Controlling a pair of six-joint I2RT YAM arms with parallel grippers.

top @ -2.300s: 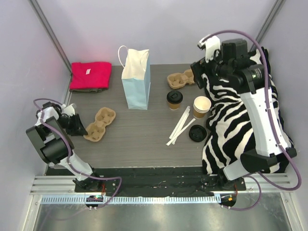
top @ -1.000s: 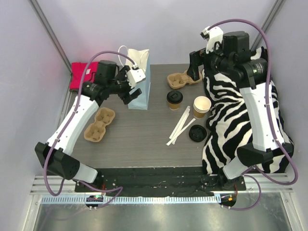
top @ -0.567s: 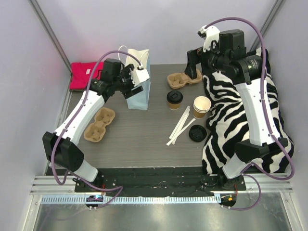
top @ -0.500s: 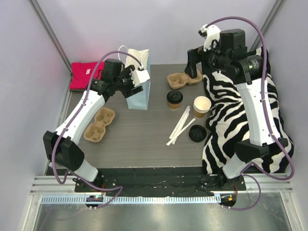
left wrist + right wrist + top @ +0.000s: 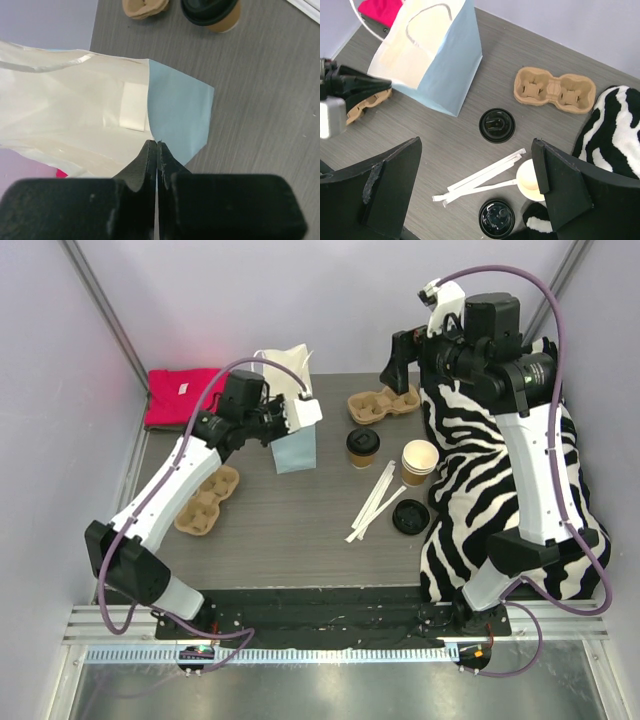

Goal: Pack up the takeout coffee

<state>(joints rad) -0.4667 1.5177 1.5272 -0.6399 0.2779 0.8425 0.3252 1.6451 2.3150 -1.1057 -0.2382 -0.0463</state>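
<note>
2 pulp carriers point(image 5: 208, 498) point(image 5: 383, 403), 1 blue bag point(image 5: 292, 435), 1 lidded cup point(image 5: 363, 446), 1 open cup point(image 5: 420, 460), 1 loose black lid point(image 5: 411, 517), 3 white straws point(image 5: 375, 502), 1 red cloth point(image 5: 187, 397), 1 zebra cloth point(image 5: 500, 490).

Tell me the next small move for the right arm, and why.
Probably lower the open right gripper toward the lidded coffee cup and centre over it. The left gripper is pinched shut on the paper bag at its rim, so the bag seems held, while the cup stands upright beside it, untouched, with the right gripper well above.
</note>
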